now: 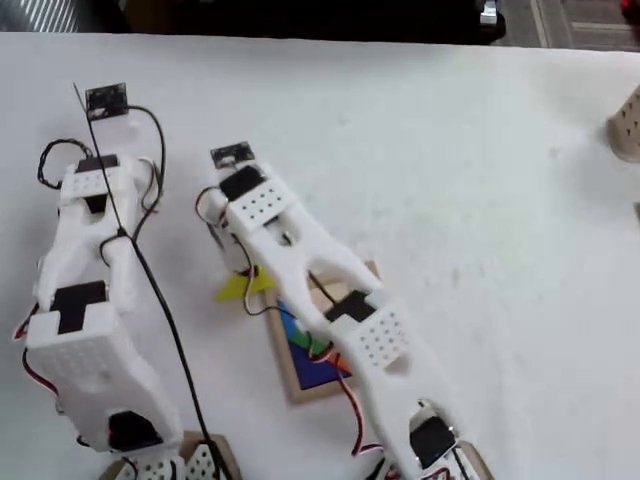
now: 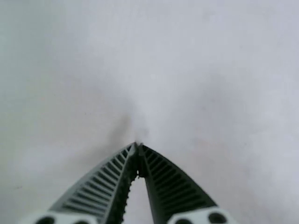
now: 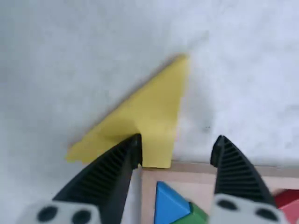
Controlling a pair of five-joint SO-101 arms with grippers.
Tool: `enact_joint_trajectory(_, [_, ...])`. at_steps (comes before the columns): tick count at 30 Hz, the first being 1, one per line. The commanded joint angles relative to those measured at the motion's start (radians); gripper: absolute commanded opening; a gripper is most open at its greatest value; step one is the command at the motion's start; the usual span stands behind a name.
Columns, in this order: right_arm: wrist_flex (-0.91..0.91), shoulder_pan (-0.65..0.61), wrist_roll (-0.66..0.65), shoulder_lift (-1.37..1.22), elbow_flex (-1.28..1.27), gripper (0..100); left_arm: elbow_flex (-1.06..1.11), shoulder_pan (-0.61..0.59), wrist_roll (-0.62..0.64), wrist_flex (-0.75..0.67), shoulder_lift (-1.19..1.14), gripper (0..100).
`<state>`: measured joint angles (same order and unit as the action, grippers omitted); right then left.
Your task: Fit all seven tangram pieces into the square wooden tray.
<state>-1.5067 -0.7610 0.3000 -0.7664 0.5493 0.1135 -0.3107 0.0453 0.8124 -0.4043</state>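
Right gripper (image 3: pixel 177 141): fingers apart above yellow triangle (image 3: pixel 149 109), just beside tray (image 3: pixel 196 169). Left gripper (image 2: pixel 138 150): fingers together over table (image 2: pixel 187 70).

1. The right arm (image 1: pixel 340 290) covers most of the tray (image 1: pixel 281 356) and the pieces (image 1: pixel 312 370) inside.
2. It also hides part of the yellow triangle (image 1: pixel 236 288).
3. The picture's edge cuts off a tan perforated object (image 1: pixel 627 125), unidentifiable.

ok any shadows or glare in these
Left wrist view: a soft shadow lies on the table just ahead of the left gripper's shut tips. Right wrist view: the yellow piece is shadowed by the left finger's tip, no glare. High view: faint shadows, no hard glare.
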Motion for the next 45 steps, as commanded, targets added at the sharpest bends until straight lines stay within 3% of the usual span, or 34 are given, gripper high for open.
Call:
enact_joint_trajectory(1, [0.064, -0.007, 0.054, 0.047, -0.035, 24.4, -0.055, -0.019, 0.009, -0.012, 0.007, 3])
enact_joint_trajectory(13, [0.064, -0.048, -0.028, 0.125, -0.078, 24.3, -0.055, -0.016, 0.009, -0.012, 0.007, 3])
enact_joint_trajectory(18, [0.125, -0.097, -0.032, 0.194, -0.224, 24.1, -0.055, -0.016, 0.009, -0.014, 0.005, 3])
enact_joint_trajectory(27, [0.151, -0.122, -0.172, 0.176, -0.284, 18.3, -0.052, -0.016, 0.009, -0.014, 0.005, 3])
enact_joint_trajectory(36, [0.145, -0.104, -0.269, 0.114, -0.282, 26.1, -0.055, -0.016, 0.009, -0.014, 0.005, 3])
enact_joint_trajectory(45, [0.058, -0.108, -0.413, 0.225, -0.296, 27.9, -0.055, -0.015, 0.009, -0.014, 0.005, 3])
